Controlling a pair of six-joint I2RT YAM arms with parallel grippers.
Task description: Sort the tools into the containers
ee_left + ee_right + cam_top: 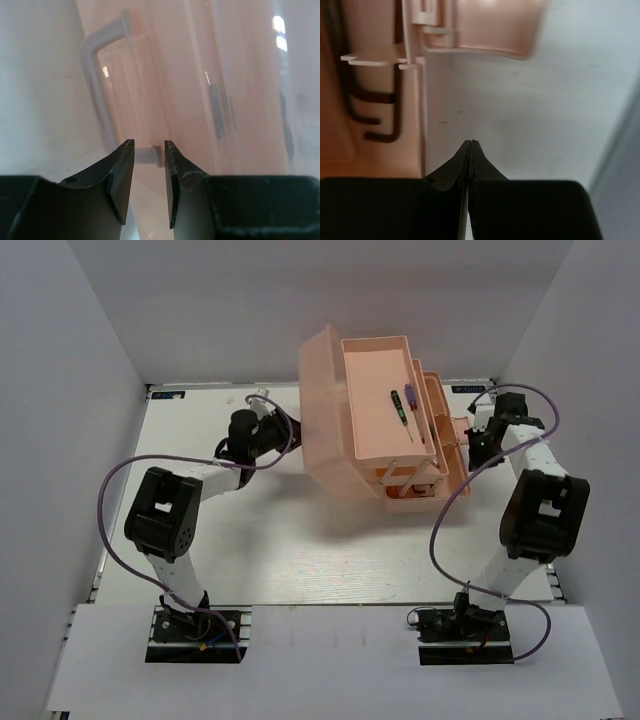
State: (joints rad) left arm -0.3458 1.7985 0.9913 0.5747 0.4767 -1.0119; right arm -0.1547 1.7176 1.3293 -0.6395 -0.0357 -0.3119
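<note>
The salmon-pink toolbox stands open at the back middle, its lid tipped up on the left. Two screwdrivers lie in its top tray: a black-green one and a blue one. My left gripper is at the lid's outer face. In the left wrist view, the left gripper is part open with nothing between its fingers, and the pale lid handle is just ahead. My right gripper is beside the box's right end. In the right wrist view, the right gripper is shut and empty over the table, with dark hex keys lying in the box's open tray.
Stepped lower trays stick out at the toolbox's right front. White walls enclose the table on the left, back and right. Cables loop from both arms over the table's near half.
</note>
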